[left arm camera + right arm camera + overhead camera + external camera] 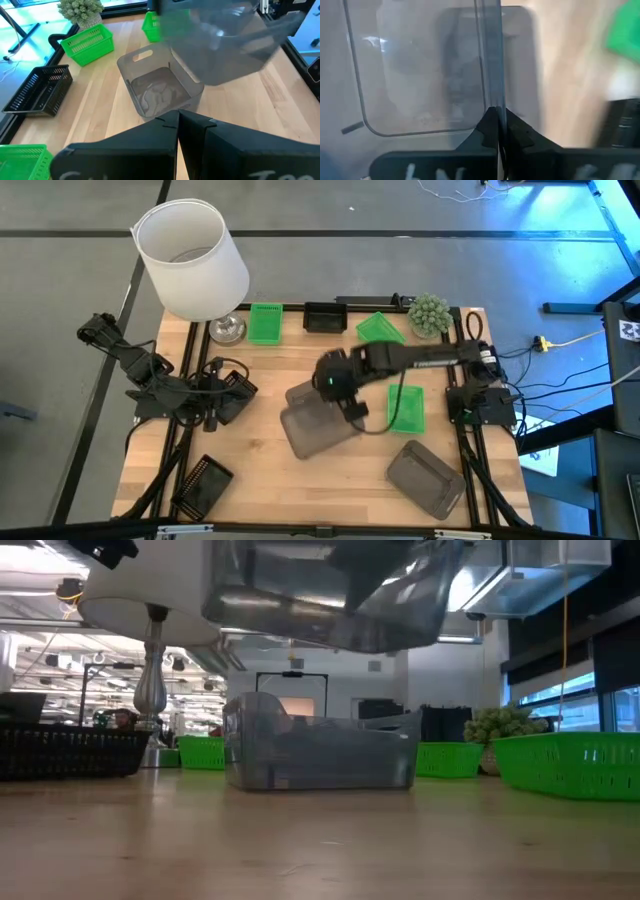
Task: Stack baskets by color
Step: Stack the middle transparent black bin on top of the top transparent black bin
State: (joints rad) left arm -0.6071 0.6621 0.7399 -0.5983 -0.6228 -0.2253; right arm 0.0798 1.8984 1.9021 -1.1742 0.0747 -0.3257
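My right gripper [350,408] is over the middle of the table, shut on a smoky grey basket [318,432] that hangs in the air. In the low view this basket [330,600] floats above a second grey basket [320,752], which rests by its bottom on the table [300,394]. A third grey basket [425,478] lies near the front right. My left gripper [178,117] is shut and holds nothing, by the table's left side [238,390], pointing at the grey baskets. My right gripper pinches one side wall of the grey basket at its rim [492,75], one finger inside the basket and one outside. The fingers come from above, slanting down. The basket is lifted clear of the table and hangs tilted below the fingers [330,600].
Green baskets sit at the back [265,323], [380,330] and on the right [406,408]. Black baskets stand at the back [324,316] and the front left corner [202,485]. A white lampshade [190,260] and a green plant ball [430,315] stand at the back.
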